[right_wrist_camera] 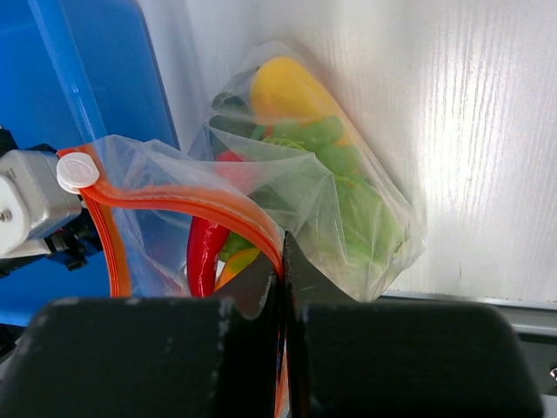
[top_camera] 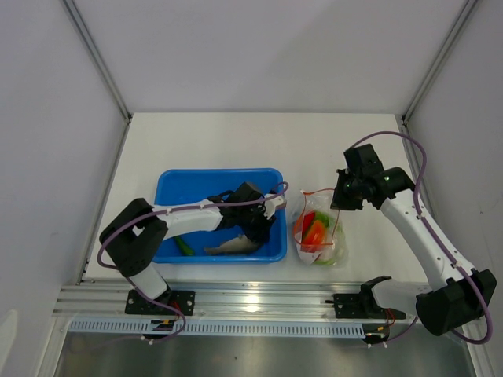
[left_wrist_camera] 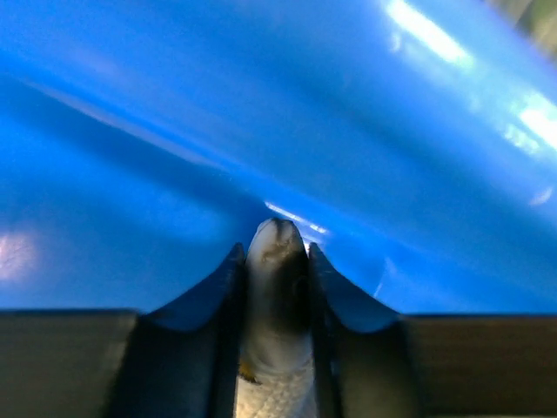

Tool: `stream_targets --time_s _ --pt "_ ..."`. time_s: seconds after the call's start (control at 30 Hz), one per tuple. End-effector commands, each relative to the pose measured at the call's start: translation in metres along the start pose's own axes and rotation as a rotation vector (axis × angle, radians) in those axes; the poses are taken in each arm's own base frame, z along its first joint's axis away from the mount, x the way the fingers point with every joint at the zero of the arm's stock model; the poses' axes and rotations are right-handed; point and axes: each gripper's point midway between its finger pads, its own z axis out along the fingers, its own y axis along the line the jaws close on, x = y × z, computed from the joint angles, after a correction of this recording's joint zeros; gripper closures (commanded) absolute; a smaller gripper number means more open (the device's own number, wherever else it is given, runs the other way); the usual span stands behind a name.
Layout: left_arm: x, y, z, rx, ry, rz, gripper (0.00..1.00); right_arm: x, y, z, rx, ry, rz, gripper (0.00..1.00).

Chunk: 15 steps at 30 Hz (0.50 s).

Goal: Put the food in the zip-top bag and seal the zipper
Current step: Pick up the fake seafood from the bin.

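Note:
My left gripper reaches down into the blue tray, its fingers pressed against both sides of the grey fish. From above, the fish lies by the tray's near wall under that gripper. The zip-top bag lies on the table right of the tray, its mouth gaping. Inside it are a red chili, a yellow mango and green pieces. My right gripper is shut on the orange zipper at the bag's mouth. In the top view that gripper holds the bag by its far edge.
The blue tray sits left of centre, with a green piece of food near its front wall. A white slider sits on the zipper strip. A metal rail runs along the near table edge.

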Motion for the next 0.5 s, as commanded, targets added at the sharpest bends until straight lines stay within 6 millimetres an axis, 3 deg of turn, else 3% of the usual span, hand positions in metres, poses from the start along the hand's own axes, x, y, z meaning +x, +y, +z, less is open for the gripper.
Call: stream_targets --time_s 0.0,0.07,0.17,0.27,0.47 --pt "-0.005 0.003 -0.011 -0.051 -0.047 0.023 0.73 -0.007 0.001 -0.012 -0.015 -0.036 -0.015 1.00" --pt "-0.001 0.006 -0.016 -0.076 -0.047 0.021 0.80 -0.007 0.001 -0.011 -0.017 -0.034 -0.011 1.00" --pt "0.001 0.008 -0.023 -0.102 -0.046 0.024 0.99 -0.007 0.003 -0.011 -0.027 -0.038 -0.011 1.00" --pt "-0.009 0.011 -0.035 -0.142 -0.078 0.027 0.99 -0.008 0.004 -0.012 -0.032 -0.040 -0.009 1.00" --pt "-0.068 0.007 -0.087 -0.219 -0.236 0.072 0.99 -0.008 0.007 -0.016 -0.052 -0.050 -0.004 1.00"
